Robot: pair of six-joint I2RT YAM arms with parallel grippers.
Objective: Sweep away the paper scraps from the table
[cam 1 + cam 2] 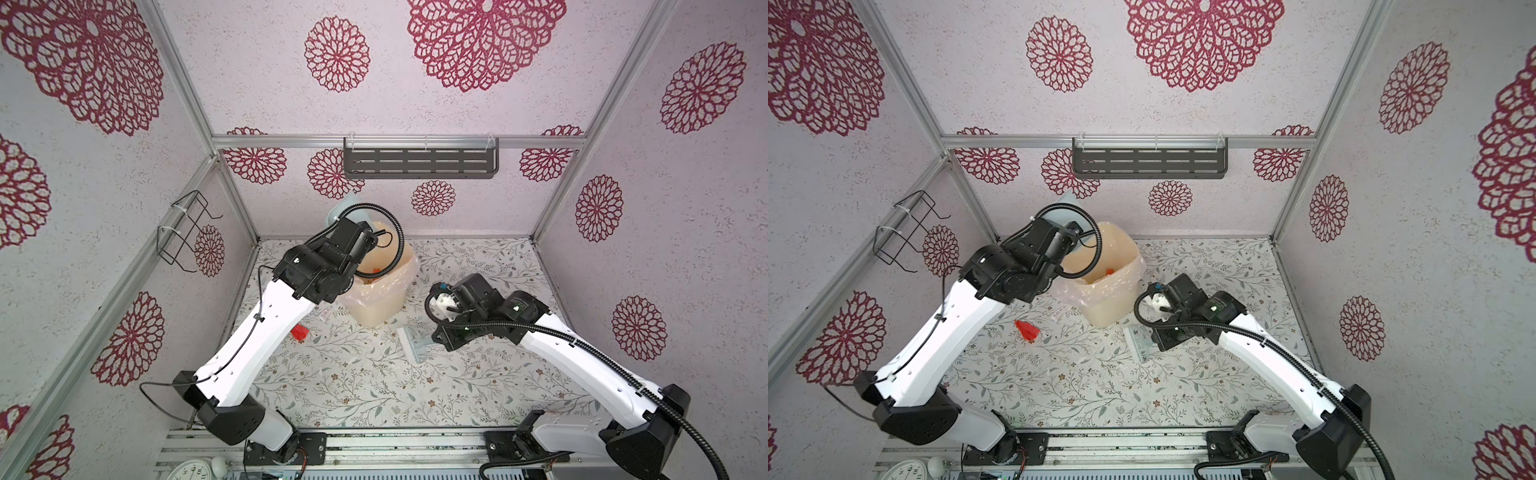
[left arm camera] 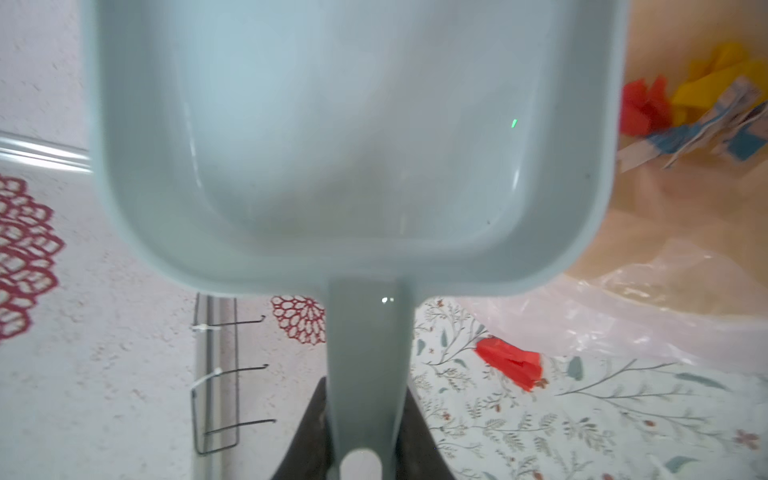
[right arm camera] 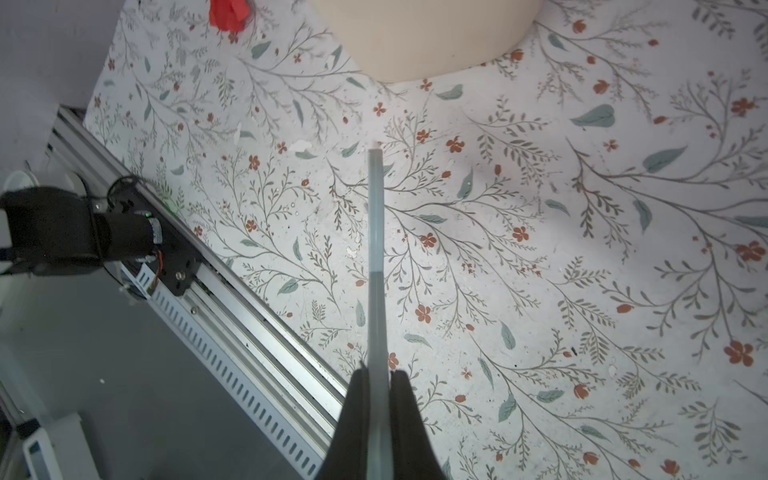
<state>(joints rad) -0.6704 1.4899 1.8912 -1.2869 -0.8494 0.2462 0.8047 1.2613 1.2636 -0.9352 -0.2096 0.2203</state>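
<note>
My left gripper [image 2: 365, 388] is shut on the handle of a pale blue dustpan [image 2: 353, 137], held tilted above a beige lined bin [image 1: 374, 307]. The pan's inside is bare. Red, yellow and printed paper scraps [image 2: 685, 108] lie inside the bin. One red scrap [image 1: 300, 332] lies on the table [image 1: 374, 395] beside the left arm, and a small white scrap [image 1: 326, 314] lies near the bin's foot. My right gripper [image 3: 379, 372] is shut on a small pale brush [image 3: 376, 249], which sits low over the table just right of the bin [image 1: 1139, 345].
A dark slotted shelf [image 1: 419, 162] hangs on the back wall and a wire rack [image 1: 187, 232] on the left wall. A metal rail [image 1: 374, 444] runs along the table's front edge, with a clock face [image 1: 193, 471] below it. Tiny white flecks [image 3: 301, 145] dot the table.
</note>
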